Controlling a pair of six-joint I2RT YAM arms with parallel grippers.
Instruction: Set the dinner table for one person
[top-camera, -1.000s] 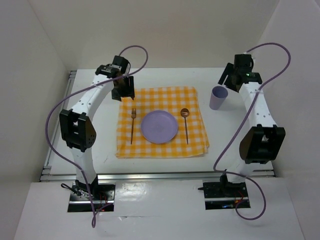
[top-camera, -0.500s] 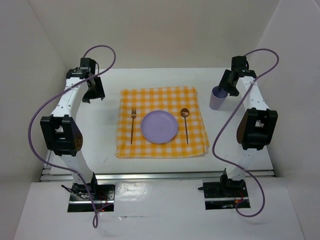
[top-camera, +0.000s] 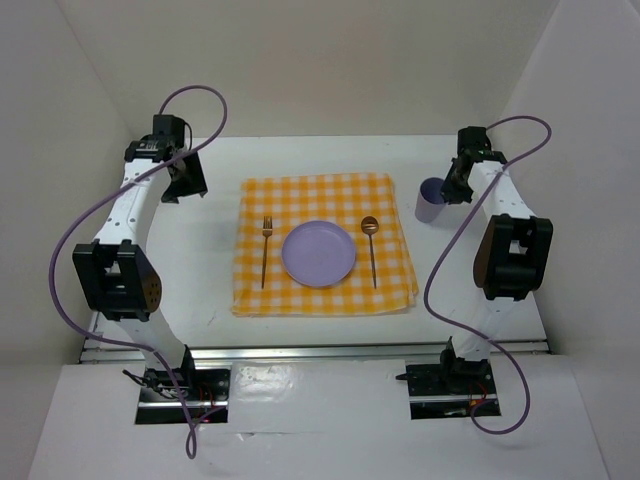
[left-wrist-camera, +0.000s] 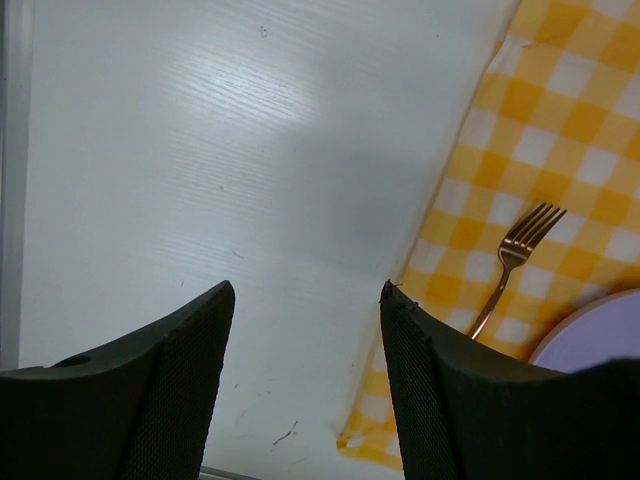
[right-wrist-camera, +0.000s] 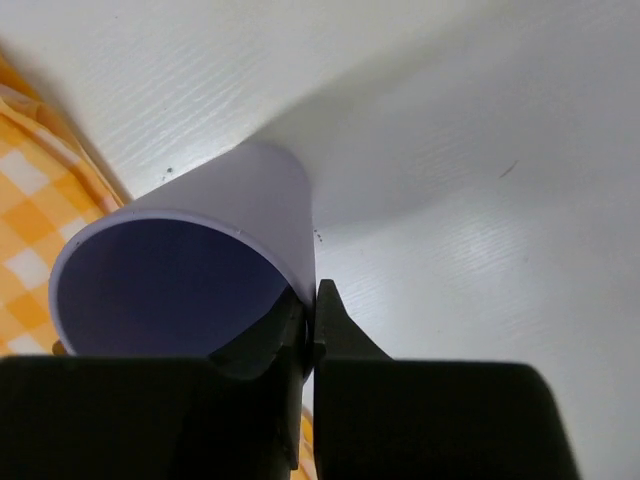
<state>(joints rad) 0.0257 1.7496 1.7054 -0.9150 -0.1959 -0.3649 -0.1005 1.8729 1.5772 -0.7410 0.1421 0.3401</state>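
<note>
Right wrist, right claw (right-wrist-camera: 311, 305) pinching lilac tapered cup (right-wrist-camera: 250, 195) rim beside yellow checked cloth (right-wrist-camera: 22, 180) edge, left claw (left-wrist-camera: 306, 300) spread above bare white tabletop (left-wrist-camera: 200, 150), earlier over cloth corner

Open dinner table (top-camera: 210, 265) left of the cloth (top-camera: 320, 195) — walls (top-camera: 60, 150) flank.

Robot lab: white walls (top-camera: 330, 70), railed dinner table (top-camera: 210, 250).
</note>
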